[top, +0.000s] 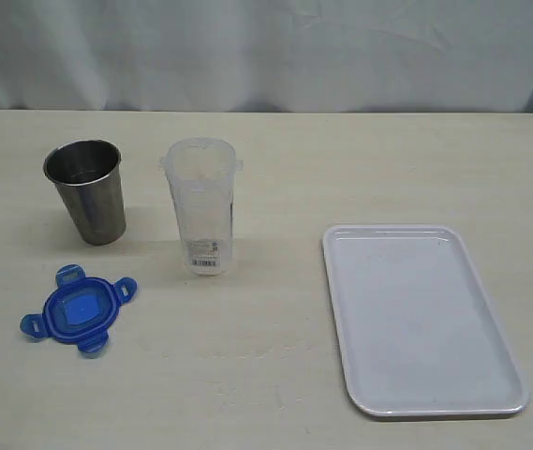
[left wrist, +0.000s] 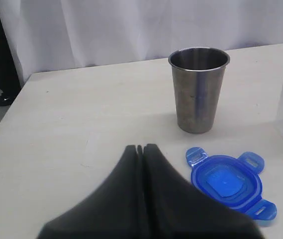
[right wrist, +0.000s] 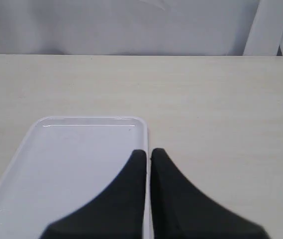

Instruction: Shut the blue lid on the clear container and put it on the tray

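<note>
- A pale table point(top: 275, 169) is filling the scene, with a white cloth point(top: 266, 47) hanging along its far edge.
- The clear container point(top: 203, 206) is standing upright and open-topped on the table, its barcode label facing the exterior camera near the base.
- The blue lid point(top: 79, 311) is lying flat on the table to the left of the clear container and nearer the camera, apart from it, with its four tabs spreading outward.
- A steel cup point(top: 88, 192) is standing upright just left of the clear container, not touching it, on the far side of the lid.
- The tray point(top: 416, 309) is lying flat to the right of the clear container, well apart from it, and is holding nothing.
- The left gripper point(left wrist: 141, 148) is showing only in its wrist view, its fingers pressing together on nothing, with the lid and cup just beyond.
- The right gripper point(right wrist: 148, 152) is likewise keeping its fingers together and empty, sitting over the tray's long rim.
</note>
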Available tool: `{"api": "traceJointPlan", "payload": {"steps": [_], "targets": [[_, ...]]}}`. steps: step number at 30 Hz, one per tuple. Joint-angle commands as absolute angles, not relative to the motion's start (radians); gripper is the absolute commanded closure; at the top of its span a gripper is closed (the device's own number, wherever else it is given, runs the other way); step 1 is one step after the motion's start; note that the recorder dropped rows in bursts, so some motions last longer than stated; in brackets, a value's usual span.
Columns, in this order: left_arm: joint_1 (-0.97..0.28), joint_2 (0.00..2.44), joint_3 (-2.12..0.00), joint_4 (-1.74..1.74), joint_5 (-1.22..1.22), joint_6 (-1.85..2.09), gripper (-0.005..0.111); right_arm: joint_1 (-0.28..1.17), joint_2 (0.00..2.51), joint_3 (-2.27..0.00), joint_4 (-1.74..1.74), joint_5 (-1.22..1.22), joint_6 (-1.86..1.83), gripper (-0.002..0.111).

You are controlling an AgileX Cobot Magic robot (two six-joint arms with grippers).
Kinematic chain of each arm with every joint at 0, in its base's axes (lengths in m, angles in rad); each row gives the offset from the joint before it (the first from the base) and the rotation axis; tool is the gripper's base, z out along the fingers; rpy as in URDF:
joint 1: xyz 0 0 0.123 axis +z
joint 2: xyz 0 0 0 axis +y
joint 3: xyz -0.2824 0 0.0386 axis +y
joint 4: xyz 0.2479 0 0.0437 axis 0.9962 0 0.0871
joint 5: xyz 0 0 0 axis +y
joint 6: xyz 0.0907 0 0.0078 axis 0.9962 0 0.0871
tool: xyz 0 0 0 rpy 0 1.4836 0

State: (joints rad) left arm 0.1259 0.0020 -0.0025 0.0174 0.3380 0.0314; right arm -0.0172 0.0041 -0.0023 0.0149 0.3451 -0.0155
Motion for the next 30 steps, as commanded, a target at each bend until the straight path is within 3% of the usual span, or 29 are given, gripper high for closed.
{"api": "traceJointPlan", "payload": {"steps": [1, 10, 19, 26, 28, 30], "targets": [[0.127, 0.000, 0.000, 0.017, 0.324, 0.029, 0.107, -0.020, 0.000, 0.000, 0.014, 0.343, -0.014, 0.104], [0.127, 0.000, 0.000, 0.066, 0.306, 0.029, 0.107, -0.020, 0.000, 0.000, -0.011, 0.343, -0.014, 0.104], [0.127, 0.000, 0.000, -0.177, -0.254, 0.000, 0.107, -0.020, 0.000, 0.000, -0.036, 0.337, -0.014, 0.104], [0.127, 0.000, 0.000, -0.167, -0.468, -0.049, 0.107, -0.020, 0.000, 0.000, -0.096, 0.150, -0.014, 0.104], [0.127, 0.003, -0.017, -0.152, -0.470, -0.080, 0.104, -0.020, 0.000, 0.000, -0.096, 0.063, -0.014, 0.104], [0.127, 0.046, -0.048, -0.061, -0.489, -0.121, 0.093, -0.020, 0.000, 0.000, -0.096, -0.031, -0.014, 0.104]]}}
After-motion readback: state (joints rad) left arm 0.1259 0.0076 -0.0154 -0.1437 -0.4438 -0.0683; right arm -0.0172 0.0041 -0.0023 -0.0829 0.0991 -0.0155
